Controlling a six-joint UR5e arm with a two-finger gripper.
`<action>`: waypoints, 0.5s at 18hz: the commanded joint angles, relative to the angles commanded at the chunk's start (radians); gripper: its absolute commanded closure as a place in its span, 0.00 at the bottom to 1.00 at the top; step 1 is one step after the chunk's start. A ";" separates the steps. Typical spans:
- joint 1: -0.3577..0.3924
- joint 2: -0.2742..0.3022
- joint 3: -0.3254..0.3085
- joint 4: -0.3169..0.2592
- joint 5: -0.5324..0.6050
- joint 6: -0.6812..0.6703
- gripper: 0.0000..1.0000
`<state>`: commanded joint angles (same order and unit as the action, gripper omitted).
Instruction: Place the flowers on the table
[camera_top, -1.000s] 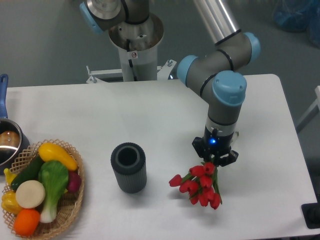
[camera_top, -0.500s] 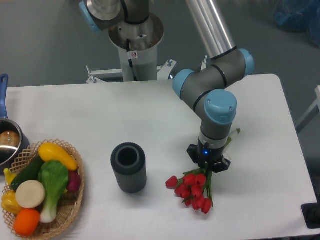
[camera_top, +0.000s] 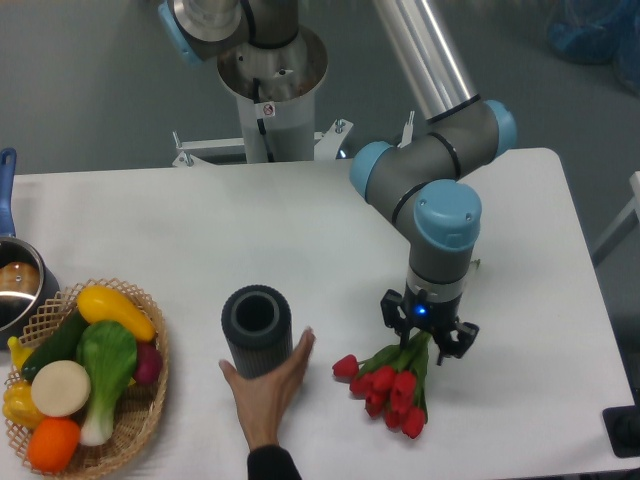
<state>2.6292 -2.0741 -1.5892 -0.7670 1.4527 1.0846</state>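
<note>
Camera view: cylinder (camera_top: 257, 344) open-topped; its inside is dark.
Basket (camera_top: 140, 412): left of cylinder, holds toy vegetables.
Flowers (camera_top: 387, 387): on table (camera_top: 200, 230), right of cylinder.
Gripper (camera_top: 428, 344): jaws spread over stems.
Hand (camera_top: 267, 388): touching cylinder.

Flowers (camera_top: 389, 388) on table (camera_top: 520, 230), right of cylinder (camera_top: 257, 331); basket (camera_top: 140, 400) far left.

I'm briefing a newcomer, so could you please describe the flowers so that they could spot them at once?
On the white table, look right of the grey cylinder, just below the gripper. The flowers lie there: red tulip buds on green stems, the only red bunch, far from the basket of toy vegetables.
</note>
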 joint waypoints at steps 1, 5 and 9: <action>0.014 0.008 0.000 0.000 -0.002 -0.009 0.00; 0.040 0.035 0.026 -0.009 0.015 -0.017 0.00; 0.072 0.057 0.028 -0.011 0.006 0.026 0.00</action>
